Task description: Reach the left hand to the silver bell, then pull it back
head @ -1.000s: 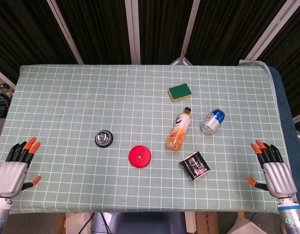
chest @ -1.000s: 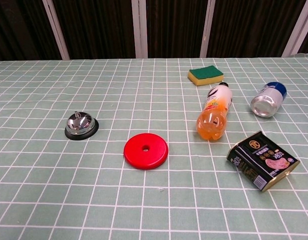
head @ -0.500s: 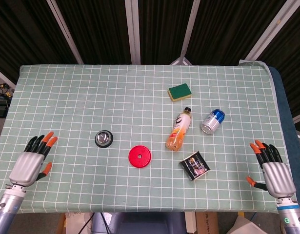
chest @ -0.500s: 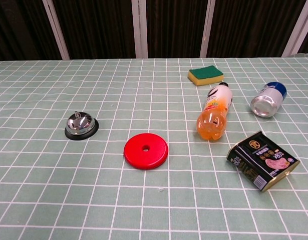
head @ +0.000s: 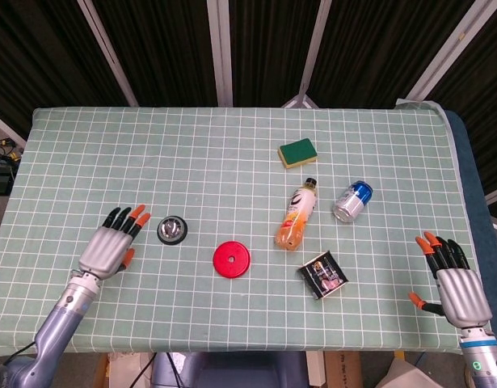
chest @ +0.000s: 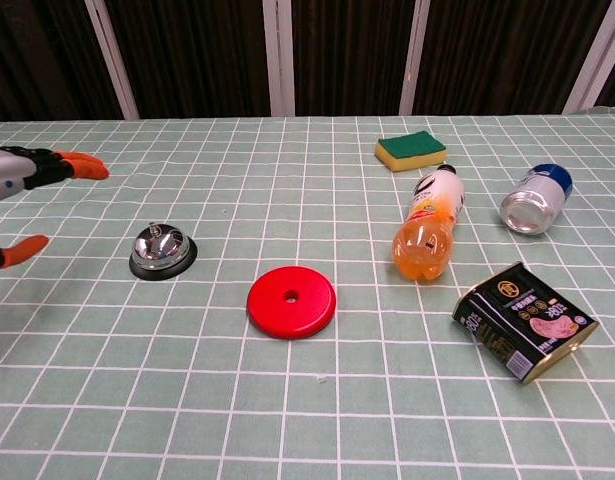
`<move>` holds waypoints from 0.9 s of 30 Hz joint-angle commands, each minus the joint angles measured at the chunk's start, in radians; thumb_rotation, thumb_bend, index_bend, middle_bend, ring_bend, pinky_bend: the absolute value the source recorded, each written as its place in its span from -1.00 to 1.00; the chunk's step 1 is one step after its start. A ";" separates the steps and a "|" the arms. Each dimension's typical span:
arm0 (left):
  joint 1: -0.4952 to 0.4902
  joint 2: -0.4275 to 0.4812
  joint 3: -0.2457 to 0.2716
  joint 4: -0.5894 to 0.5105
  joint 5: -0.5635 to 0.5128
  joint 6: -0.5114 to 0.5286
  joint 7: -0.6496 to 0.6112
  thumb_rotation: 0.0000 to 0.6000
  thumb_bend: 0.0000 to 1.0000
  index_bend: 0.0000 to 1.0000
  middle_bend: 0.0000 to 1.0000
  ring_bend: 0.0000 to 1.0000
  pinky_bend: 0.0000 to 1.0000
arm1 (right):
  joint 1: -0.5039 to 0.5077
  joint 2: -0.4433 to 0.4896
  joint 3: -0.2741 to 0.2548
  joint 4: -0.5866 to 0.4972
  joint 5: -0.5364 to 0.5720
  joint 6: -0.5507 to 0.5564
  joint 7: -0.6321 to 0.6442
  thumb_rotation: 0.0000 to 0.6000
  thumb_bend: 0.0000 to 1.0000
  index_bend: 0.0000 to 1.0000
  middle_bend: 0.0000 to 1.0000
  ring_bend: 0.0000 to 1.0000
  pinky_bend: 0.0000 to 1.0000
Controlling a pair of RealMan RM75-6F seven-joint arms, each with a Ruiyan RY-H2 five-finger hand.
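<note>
The silver bell (head: 173,229) (chest: 162,249) stands on its black base on the green checked cloth, left of centre. My left hand (head: 111,245) (chest: 22,200) hovers just to the bell's left, fingers spread and empty, orange fingertips a short gap from the bell. In the chest view only its fingertips enter at the left edge. My right hand (head: 453,279) rests open near the table's front right corner, far from the bell.
A red disc (head: 232,259) lies right of the bell. Farther right are an orange drink bottle (head: 296,215) on its side, a blue-topped can (head: 352,201), a dark tin (head: 322,276) and a green-yellow sponge (head: 298,153).
My left hand has travelled from the front left corner forward and rightward, now close beside the bell and entering the chest view. The right hand has stayed put.
</note>
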 commanded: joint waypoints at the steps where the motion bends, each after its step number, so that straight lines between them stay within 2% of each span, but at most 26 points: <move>1: -0.038 -0.044 -0.013 0.012 -0.057 -0.022 0.059 1.00 0.30 -1.00 -1.00 -1.00 -1.00 | 0.000 0.000 0.000 0.000 -0.001 0.000 0.001 1.00 -0.56 -1.00 -1.00 -1.00 -1.00; 13: -0.099 -0.128 0.004 0.069 -0.158 -0.040 0.141 1.00 0.34 -1.00 -1.00 -1.00 -1.00 | -0.001 0.002 -0.002 -0.002 0.000 -0.001 0.006 1.00 -0.56 -1.00 -1.00 -1.00 -1.00; 18: -0.113 -0.159 0.034 0.116 -0.195 -0.062 0.156 1.00 0.35 -1.00 -1.00 -1.00 -1.00 | 0.000 0.002 0.002 -0.001 0.006 -0.001 0.009 1.00 -0.56 -1.00 -1.00 -1.00 -1.00; 23: -0.113 -0.173 0.051 0.152 -0.229 -0.068 0.146 1.00 0.35 -1.00 -1.00 -1.00 -1.00 | -0.001 0.002 0.002 -0.001 0.001 0.003 0.015 1.00 -0.56 -1.00 -1.00 -1.00 -1.00; 27: -0.118 -0.174 0.037 0.152 -0.210 -0.047 0.114 1.00 0.35 -1.00 -1.00 -1.00 -1.00 | -0.001 0.002 0.002 -0.001 0.002 0.003 0.015 1.00 -0.56 -1.00 -1.00 -1.00 -1.00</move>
